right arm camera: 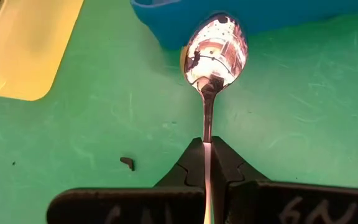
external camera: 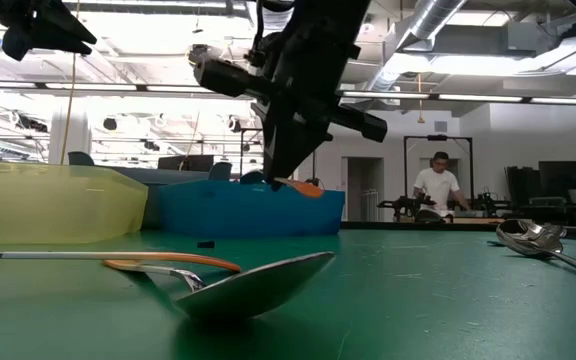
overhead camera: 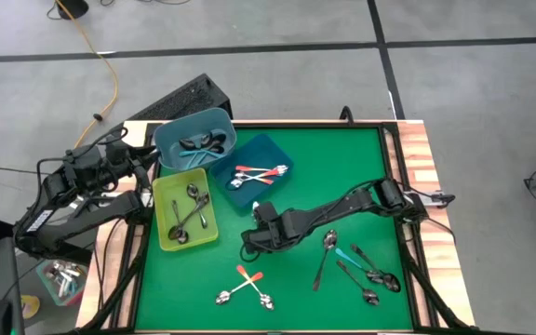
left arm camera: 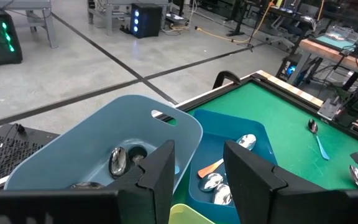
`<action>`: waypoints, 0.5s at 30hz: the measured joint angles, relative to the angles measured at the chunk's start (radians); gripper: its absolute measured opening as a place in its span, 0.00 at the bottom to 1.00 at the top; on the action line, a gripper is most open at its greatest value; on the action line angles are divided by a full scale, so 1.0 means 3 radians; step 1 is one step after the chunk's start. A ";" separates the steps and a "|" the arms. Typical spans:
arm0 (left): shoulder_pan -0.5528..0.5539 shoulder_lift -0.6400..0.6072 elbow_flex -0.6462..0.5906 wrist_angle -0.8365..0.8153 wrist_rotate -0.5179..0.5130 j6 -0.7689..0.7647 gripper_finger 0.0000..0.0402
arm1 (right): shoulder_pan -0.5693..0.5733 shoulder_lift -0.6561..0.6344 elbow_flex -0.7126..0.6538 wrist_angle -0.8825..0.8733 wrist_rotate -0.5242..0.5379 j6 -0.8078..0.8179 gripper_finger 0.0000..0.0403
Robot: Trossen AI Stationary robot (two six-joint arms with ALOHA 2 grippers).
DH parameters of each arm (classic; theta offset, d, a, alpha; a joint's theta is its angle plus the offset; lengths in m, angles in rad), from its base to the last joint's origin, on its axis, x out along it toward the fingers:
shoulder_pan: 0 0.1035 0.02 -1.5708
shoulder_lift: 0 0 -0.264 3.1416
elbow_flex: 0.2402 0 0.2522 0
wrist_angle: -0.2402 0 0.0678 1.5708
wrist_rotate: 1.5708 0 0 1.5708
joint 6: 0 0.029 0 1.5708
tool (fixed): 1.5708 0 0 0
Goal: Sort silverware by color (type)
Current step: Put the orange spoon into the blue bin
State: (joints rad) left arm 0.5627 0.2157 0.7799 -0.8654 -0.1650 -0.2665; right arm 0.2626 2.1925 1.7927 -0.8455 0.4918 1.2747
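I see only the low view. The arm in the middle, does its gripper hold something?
Observer: Yes. The right gripper is shut on a spoon, gripped by its handle.
Operator: Where over the table is it?
Observer: Over the green mat, close beside the dark blue bin.
Operator: And the left gripper?
Observer: The left gripper is open and empty, above the light blue bin.

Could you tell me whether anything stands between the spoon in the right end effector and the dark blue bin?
Nothing visible does. The right end effector holds the spoon over bare mat, just short of the dark blue bin.
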 joint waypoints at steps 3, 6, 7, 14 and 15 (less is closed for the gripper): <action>0.0001 0.0000 0.0000 0.0000 0.0000 0.0001 0.30 | 0.0004 0.0000 0.0000 -0.0003 0.0014 0.0000 0.02; 0.0000 0.0000 0.0000 0.0000 0.0000 0.0000 0.30 | 0.0005 0.0000 0.0000 -0.0007 0.0014 0.0000 0.02; 0.0001 0.0000 0.0000 0.0000 0.0001 0.0000 0.30 | 0.0005 0.0000 0.0000 -0.0014 0.0014 0.0000 0.02; 0.0000 0.0000 0.0000 0.0000 0.0000 0.0001 0.30 | 0.0011 -0.0034 0.0000 -0.0095 0.0016 -0.0001 0.02; 0.0001 0.0000 0.0000 0.0000 0.0000 0.0000 0.30 | 0.0013 -0.0048 0.0000 -0.0095 0.0023 0.0000 0.02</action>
State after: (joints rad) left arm 0.5629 0.2159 0.7799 -0.8654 -0.1650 -0.2665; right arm 0.2665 2.1781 1.7929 -0.8740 0.4985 1.2747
